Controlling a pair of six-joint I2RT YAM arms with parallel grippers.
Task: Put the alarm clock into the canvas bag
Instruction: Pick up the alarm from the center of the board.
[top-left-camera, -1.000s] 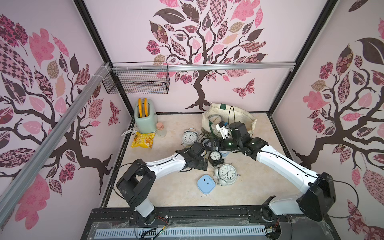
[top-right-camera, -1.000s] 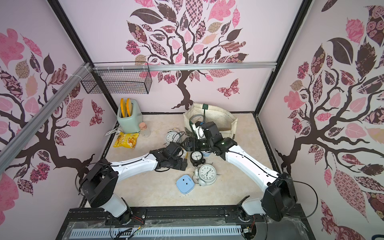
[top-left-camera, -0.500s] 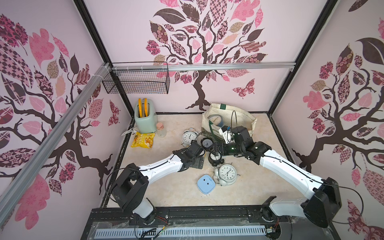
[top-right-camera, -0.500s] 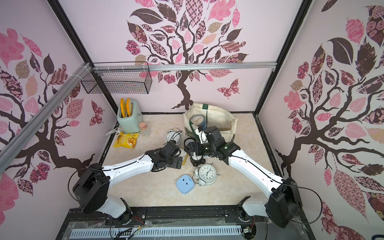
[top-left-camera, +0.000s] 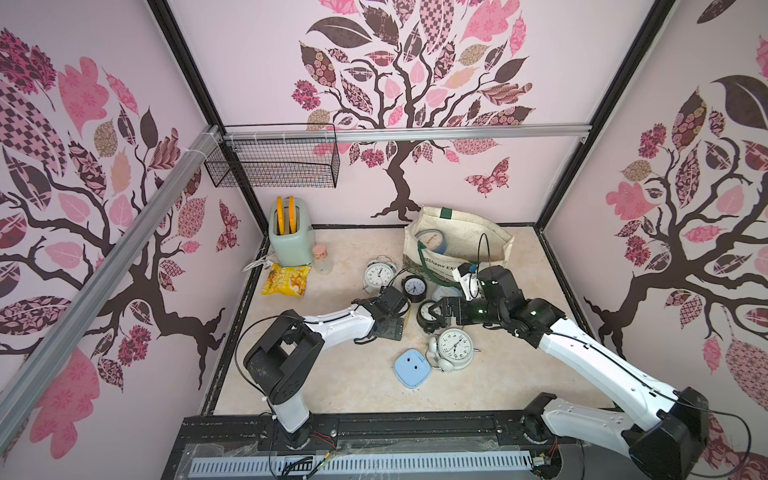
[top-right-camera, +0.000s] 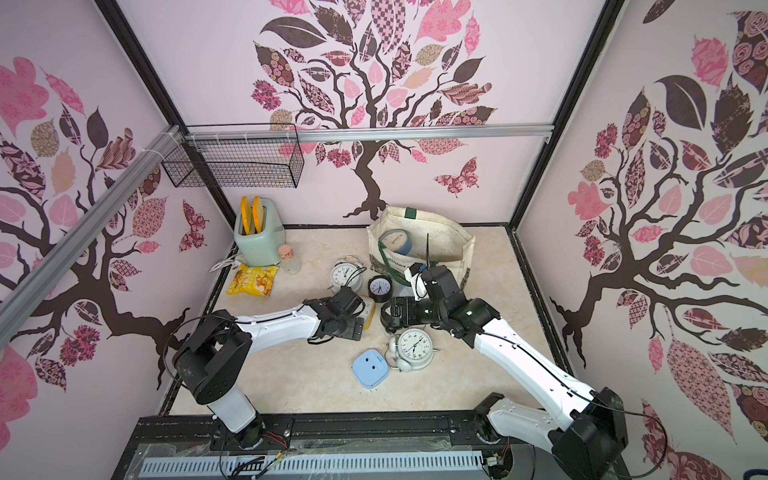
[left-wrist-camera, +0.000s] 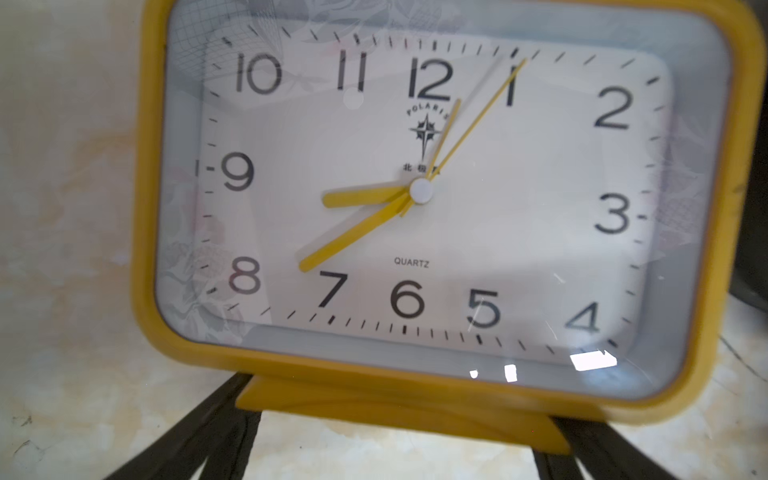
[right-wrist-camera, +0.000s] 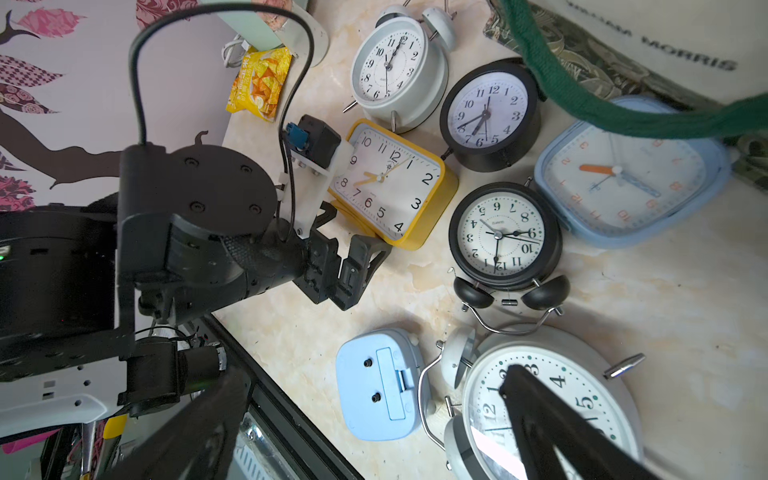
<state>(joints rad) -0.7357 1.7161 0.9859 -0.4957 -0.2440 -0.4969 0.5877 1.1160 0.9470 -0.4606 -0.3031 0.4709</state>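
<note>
On my left wrist feed, the yellow clock (left-wrist-camera: 419, 195) has a glossy plastic case and a shiny clear front that catches highlights. In both top views the canvas bag (top-left-camera: 469, 241) looks like coarse, matt cloth. Its green strap (right-wrist-camera: 623, 120) is thick and woven. The tabletop (top-left-camera: 332, 386) is smooth and marbled, with a faint sheen. The snack packet (top-left-camera: 286, 280) looks like glossy foil, and the wire basket (top-left-camera: 274, 166) is thin black metal.
</note>
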